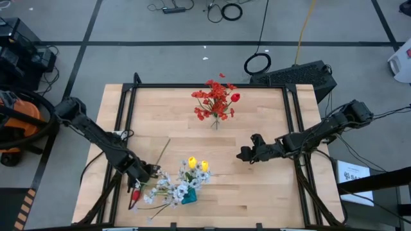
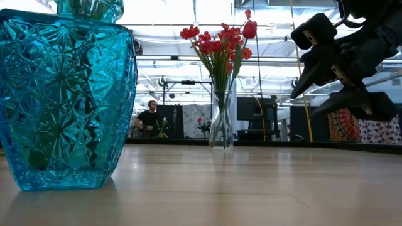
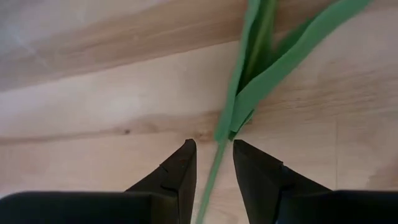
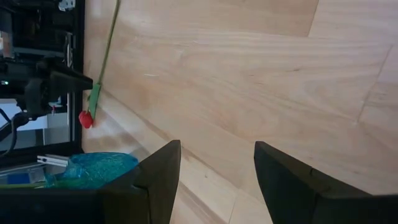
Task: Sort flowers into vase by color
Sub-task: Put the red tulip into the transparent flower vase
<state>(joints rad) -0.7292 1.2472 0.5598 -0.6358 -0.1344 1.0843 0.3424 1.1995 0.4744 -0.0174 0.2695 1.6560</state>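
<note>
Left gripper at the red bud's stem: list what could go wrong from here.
1. The left gripper straddles the thin green stem with jaws open; closing off-centre may let it slip out.
2. The red bud lies close to the blue vase with white sprays; lifting may snag them.
3. The right gripper hovers open mid-table, near a path to the clear vase.

Red flowers point(image 1: 216, 99), teal cut-glass vase point(image 2: 66, 100), green stem point(image 3: 214, 168), pale wood table point(image 1: 270, 186).
</note>
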